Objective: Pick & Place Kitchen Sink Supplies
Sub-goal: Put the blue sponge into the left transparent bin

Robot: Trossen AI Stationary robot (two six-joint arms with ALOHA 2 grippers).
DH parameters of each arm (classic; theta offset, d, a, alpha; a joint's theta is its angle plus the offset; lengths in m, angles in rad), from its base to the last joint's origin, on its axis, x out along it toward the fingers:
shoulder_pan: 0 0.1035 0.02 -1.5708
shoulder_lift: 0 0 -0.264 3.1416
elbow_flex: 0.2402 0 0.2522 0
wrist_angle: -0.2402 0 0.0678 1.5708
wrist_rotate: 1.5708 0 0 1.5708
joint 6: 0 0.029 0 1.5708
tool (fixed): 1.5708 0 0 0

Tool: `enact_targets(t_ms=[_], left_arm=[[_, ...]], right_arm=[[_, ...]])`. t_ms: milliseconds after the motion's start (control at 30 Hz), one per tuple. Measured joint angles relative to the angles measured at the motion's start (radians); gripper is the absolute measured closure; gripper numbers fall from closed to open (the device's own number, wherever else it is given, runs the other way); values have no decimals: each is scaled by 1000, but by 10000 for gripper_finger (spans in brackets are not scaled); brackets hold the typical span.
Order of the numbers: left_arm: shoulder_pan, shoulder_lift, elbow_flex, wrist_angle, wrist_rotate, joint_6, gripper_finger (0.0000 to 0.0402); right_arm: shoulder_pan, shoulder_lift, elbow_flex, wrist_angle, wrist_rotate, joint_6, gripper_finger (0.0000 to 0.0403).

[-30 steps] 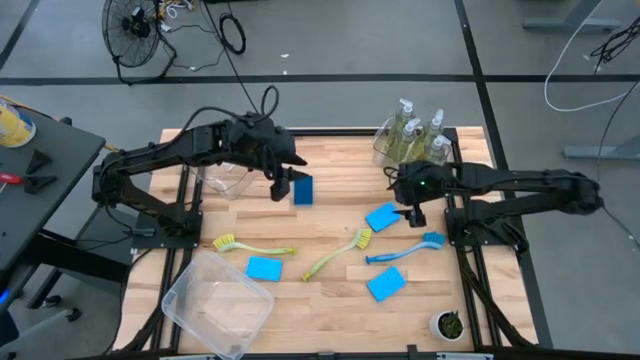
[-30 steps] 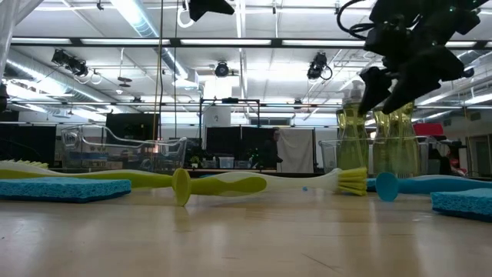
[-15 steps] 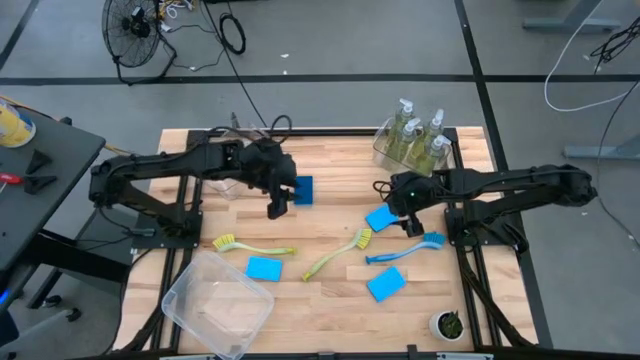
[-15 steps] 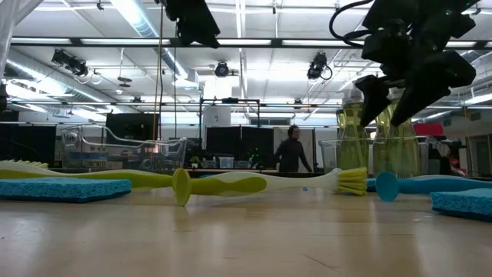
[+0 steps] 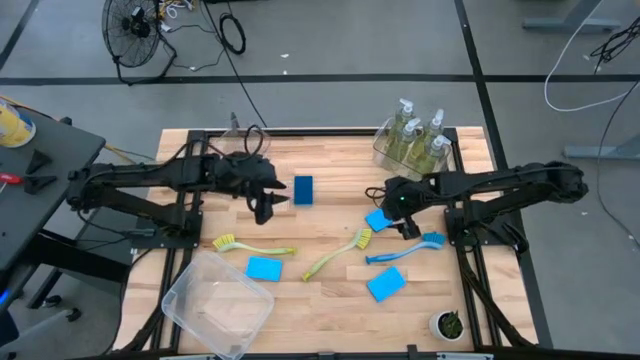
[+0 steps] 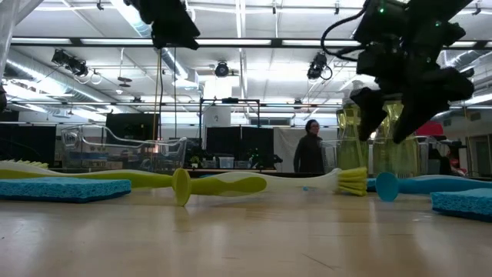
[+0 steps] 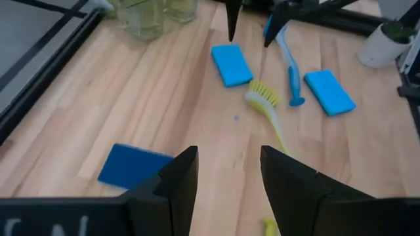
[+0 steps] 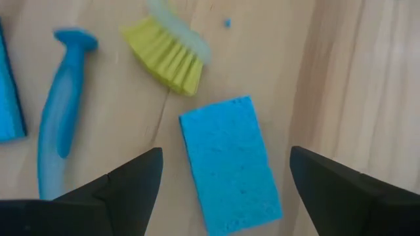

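My left gripper [image 5: 263, 207] [image 7: 230, 177] is open and empty, held above the wood left of a dark blue sponge [image 5: 303, 190] [image 7: 134, 165] that lies flat. My right gripper [image 5: 403, 221] [image 6: 386, 131] [image 8: 226, 196] is open wide and hangs above a light blue sponge [image 5: 378, 218] [image 8: 230, 164], one finger on each side, apart from it. Beside that sponge lie a yellow-green brush [image 5: 340, 255] [image 8: 170, 56] and a blue brush [image 5: 405, 250] [image 8: 62, 118]. Soap bottles [image 5: 415, 135] stand in a clear bin at the far right.
A second yellow-green brush [image 5: 250, 245] and two more blue sponges [image 5: 264, 268] [image 5: 386, 285] lie toward the near side. A clear bin [image 5: 218, 300] sits at the near left corner, another [image 5: 225, 180] under my left arm. A white plant pot [image 5: 447, 325] stands near right.
My left gripper has drawn back from the dark blue sponge toward the table's left and near edge; the sponge has stayed where it was. My right gripper has moved down toward the light blue sponge, staying open.
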Motion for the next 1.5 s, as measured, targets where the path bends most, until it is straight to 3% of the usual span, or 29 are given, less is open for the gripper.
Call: enact_targets(t_ms=[233, 700, 1033, 1500], left_arm=[[-5, -25, -5, 29, -42, 22, 230], [0, -30, -4, 142, -43, 30, 230], [0, -30, -4, 156, -43, 31, 230], [0, -28, -4, 160, -55, 30, 230]], right_arm=[[0, 78, 0, 23, 99, 7, 69], [2, 72, 36, 20, 90, 137, 69], [40, 67, 39, -126, 90, 85, 69], [104, 69, -19, 16, 132, -61, 71]])
